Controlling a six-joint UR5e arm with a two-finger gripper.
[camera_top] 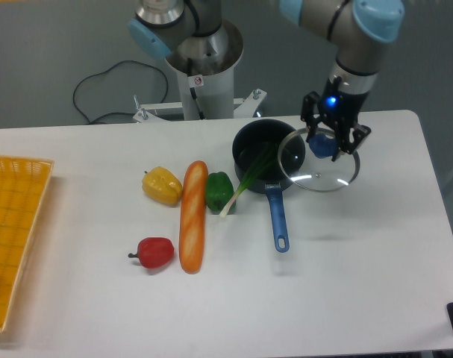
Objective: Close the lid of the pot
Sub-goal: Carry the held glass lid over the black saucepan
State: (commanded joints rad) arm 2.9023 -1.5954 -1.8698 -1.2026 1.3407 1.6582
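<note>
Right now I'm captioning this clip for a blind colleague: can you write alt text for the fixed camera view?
A robot arm's tool holds a glass pot lid by its blue knob, above the table, overlapping the right edge of an open black pot. A green onion sticks out of the pot over its rim.

Pot (pixel 265 153) mid-worktop (pixel 345 283), leek (pixel 248 179) inside. Pot lid (pixel 316 171) at pot's 3 o'clock, overlapping rim. Vegetables, bread (pixel 192 216) at 9 o'clock. Basket (pixel 17 224) far left.
</note>
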